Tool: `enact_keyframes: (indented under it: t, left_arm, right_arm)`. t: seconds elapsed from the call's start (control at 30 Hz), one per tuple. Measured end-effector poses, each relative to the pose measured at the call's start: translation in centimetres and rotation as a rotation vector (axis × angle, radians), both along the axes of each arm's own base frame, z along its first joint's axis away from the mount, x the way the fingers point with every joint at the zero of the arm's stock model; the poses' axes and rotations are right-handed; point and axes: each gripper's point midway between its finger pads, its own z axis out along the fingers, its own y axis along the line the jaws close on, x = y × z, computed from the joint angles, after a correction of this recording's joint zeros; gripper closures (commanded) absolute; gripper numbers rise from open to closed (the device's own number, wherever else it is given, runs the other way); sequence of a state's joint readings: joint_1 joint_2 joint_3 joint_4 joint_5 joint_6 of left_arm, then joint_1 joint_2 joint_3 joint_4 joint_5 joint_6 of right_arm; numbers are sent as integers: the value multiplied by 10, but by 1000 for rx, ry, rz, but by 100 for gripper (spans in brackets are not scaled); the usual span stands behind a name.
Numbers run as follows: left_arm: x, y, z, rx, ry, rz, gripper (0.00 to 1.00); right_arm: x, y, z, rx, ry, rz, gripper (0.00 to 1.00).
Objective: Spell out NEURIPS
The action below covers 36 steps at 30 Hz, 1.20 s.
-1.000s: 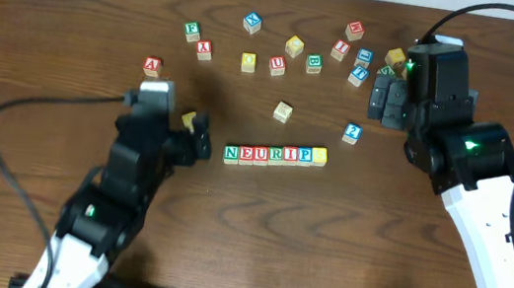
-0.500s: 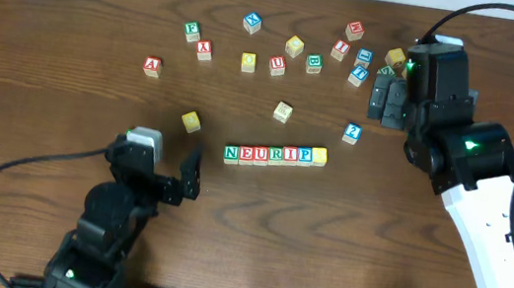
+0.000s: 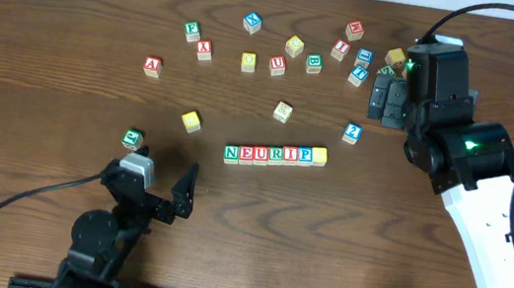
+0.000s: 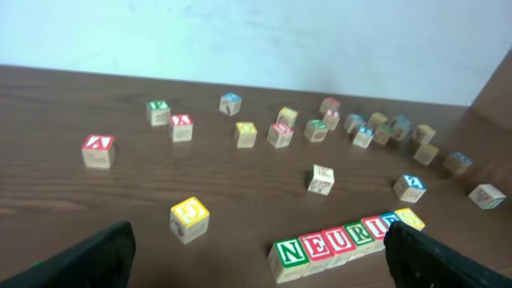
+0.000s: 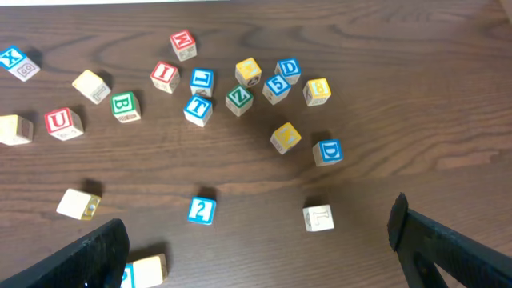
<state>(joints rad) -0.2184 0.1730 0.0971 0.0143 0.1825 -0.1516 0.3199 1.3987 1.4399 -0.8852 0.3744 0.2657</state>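
A row of lettered cubes lies mid-table and reads N, E, U, R, I, P. A yellow-faced cube closes its right end; its letter is too small to read. In the left wrist view the same row runs toward the right finger, which hides part of it. My left gripper hovers open and empty near the front edge, left of the row. My right gripper hangs open and empty over the back right cluster.
Loose cubes lie scattered along the back. A yellow one and a green one sit left of the row. A blue "2" cube and a pale cube sit behind it. A red A cube lies far left.
My left arm has drawn back from beside the yellow cube toward the front edge, uncovering the green cube. The right arm and the row have not moved.
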Motion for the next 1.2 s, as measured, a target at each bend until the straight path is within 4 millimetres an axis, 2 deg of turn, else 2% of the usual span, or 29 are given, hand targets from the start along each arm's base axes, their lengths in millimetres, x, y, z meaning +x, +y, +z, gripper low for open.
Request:
enact_keyframes:
  t: [0.17,0.27,1.2]
  left_arm:
    - [-4,1,-15,-9,-26,-7,2]
    - [-5,4,-7,-15,-64,1,2]
    - [-5,5,-8,181,-127,-17,2]
  right_arm:
    - [0,0,0,0,1,0,1]
    - [0,0,0,-1,1,0,1]
    - [0,0,0,-1,1,0,1]
